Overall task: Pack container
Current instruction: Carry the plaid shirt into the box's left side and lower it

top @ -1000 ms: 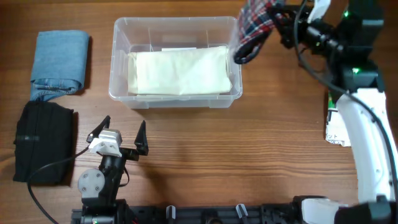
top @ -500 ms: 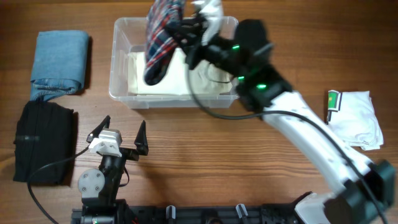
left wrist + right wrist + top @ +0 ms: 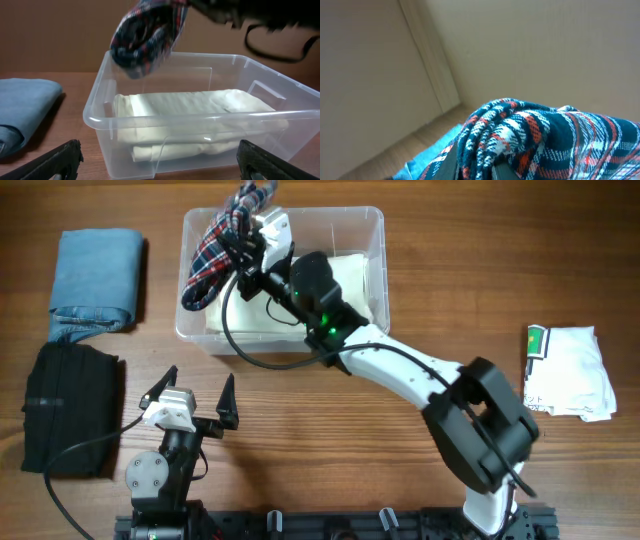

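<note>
Swung my right claw (image 3: 248, 242) from the right end of the container (image 3: 378, 270) to above its left end, clamped on plaid cloth (image 3: 210, 255). Container sat far-centre on table (image 3: 400, 440), cream cloth (image 3: 350, 285) inside. Meanwhile my left claw (image 3: 197, 388) gaped wide, empty.

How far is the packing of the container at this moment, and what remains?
Done: a cream folded garment lies in the container. In hand: the right gripper holds a plaid garment above the container's left end. Remaining: the blue garment and the black garment lie on the table beside it, and the left gripper is open, idle.
</note>
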You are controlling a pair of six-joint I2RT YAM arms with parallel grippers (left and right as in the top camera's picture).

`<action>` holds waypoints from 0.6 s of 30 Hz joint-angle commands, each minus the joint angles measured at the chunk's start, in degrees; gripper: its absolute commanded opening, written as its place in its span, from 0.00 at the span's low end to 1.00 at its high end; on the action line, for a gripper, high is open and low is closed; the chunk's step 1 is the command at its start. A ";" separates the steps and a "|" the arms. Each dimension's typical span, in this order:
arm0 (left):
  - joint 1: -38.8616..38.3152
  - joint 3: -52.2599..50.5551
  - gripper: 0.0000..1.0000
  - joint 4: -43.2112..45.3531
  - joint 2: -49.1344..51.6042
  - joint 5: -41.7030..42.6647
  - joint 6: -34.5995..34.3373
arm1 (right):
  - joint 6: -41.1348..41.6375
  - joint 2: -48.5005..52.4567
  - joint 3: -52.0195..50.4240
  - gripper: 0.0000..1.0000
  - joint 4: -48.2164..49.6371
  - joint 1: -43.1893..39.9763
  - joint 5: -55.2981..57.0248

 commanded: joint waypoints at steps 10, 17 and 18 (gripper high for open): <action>-0.31 -0.35 1.00 -0.07 -0.31 -0.35 0.70 | 4.55 6.36 1.22 0.04 9.31 0.87 0.57; -0.31 -0.35 1.00 -0.07 -0.31 -0.33 0.70 | 4.98 8.61 1.22 0.37 10.40 0.96 0.48; -0.31 -0.35 1.00 -0.07 -0.31 -0.33 0.70 | 4.96 8.61 1.22 0.56 10.45 1.05 0.24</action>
